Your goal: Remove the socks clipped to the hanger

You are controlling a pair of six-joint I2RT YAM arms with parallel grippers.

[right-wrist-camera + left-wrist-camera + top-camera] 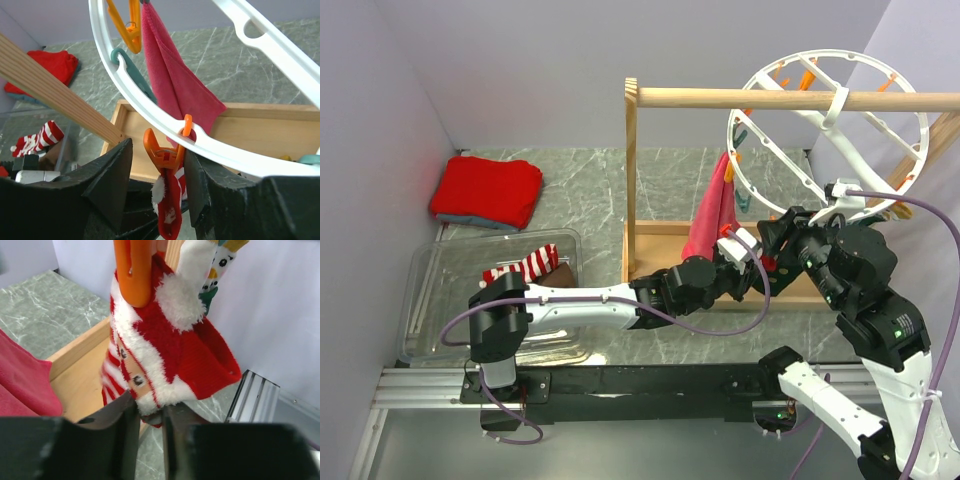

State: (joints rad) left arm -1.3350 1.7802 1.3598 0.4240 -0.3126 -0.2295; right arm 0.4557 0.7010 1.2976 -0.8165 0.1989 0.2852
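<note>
Above the marbled table, a sock hangs straight down from an orange clip on the hanger, its lower end pinched by the left gripper jaws, the right gripper jaws spread astride that clip.

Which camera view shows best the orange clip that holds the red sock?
The right wrist view: the whole orange clip hangs from the hanger, gripping the red sock. The left wrist view shows only its lower part, cut at the top edge. The top external view does not show it clearly.
</note>
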